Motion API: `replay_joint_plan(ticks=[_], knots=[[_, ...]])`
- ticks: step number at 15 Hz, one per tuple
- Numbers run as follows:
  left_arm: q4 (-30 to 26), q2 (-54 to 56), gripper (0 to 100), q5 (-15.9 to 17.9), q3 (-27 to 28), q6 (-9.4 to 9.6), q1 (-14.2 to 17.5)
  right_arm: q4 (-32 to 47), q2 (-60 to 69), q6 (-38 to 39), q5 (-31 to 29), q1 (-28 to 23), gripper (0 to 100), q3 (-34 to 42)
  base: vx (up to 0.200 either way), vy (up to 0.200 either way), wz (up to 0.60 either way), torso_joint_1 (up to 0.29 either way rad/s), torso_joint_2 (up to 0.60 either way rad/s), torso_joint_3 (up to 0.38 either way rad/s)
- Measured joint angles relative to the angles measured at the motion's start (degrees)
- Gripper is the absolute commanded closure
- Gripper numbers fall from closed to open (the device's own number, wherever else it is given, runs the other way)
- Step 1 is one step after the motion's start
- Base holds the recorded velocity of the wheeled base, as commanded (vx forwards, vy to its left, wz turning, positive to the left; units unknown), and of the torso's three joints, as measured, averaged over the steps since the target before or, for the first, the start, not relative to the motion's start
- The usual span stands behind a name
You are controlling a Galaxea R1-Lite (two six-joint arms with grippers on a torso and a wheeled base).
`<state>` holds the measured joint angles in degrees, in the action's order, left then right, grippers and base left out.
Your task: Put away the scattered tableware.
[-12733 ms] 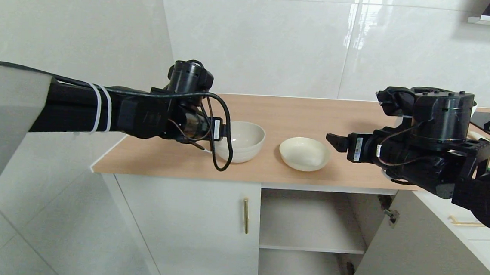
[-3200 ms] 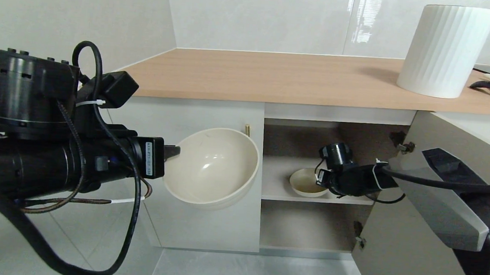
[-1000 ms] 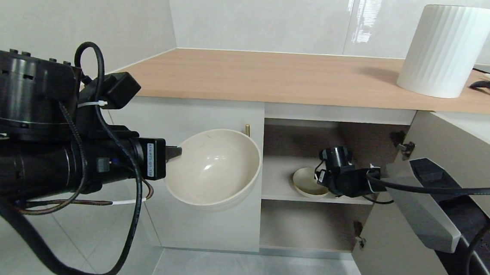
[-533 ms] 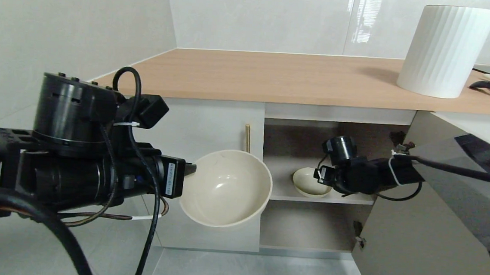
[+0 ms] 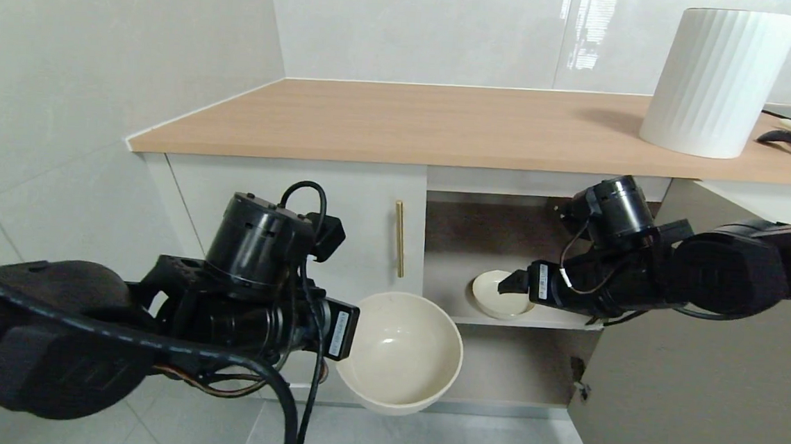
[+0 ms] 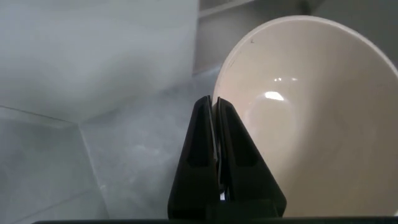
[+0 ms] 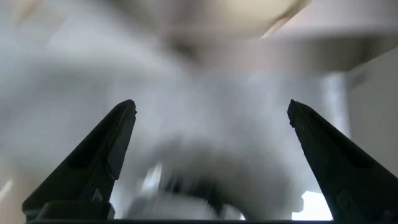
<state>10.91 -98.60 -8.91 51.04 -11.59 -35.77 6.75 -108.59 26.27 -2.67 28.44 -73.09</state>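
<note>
- Head view: left gripper (image 5: 354, 330) clamps a large deep cream bowl (image 5: 403, 355) by its rim, low before the open cabinet (image 5: 370, 192); small shallow cream dish (image 5: 494, 300) on the upper shelf (image 5: 446, 290), right gripper (image 5: 515, 283) just beside.
- Left wrist view: fingers (image 6: 199, 143) pinch the rim.
- Right wrist view: fingers (image 7: 112, 149) spread, grasping nothing.

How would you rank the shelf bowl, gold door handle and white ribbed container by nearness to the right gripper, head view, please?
1. Shelf bowl, beside the right gripper, in the cabinet.
2. Gold door handle, on the closed door.
3. White ribbed container, up on the counter.
</note>
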Motion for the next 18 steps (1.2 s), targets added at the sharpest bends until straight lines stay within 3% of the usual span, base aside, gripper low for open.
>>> replay_joint_plan(ticks=[2, 5, 18], knots=[[4.24, -2.43, 100, -2.9, -1.49, 0.27, -1.19, 2.3, 3.41, 0.0, 0.87, 3.52, 0, 1.01, 0.0, 0.0, 0.0, 0.0, 0.0, 0.0], [5.36, -4.38, 100, -5.49, -2.4, 1.06, -2.21, 2.84, 4.82, -0.16, 0.93, 7.3, 0, 2.36, 0.0, 0.0, 0.0, 0.0, 0.0, 0.0], [10.63, -4.99, 100, -7.14, -3.67, 0.95, -3.51, 3.62, -2.82, 0.41, -0.99, 12.93, 0, 0.46, 0.0, 0.0, 0.0, 0.0, 0.0, 0.0]])
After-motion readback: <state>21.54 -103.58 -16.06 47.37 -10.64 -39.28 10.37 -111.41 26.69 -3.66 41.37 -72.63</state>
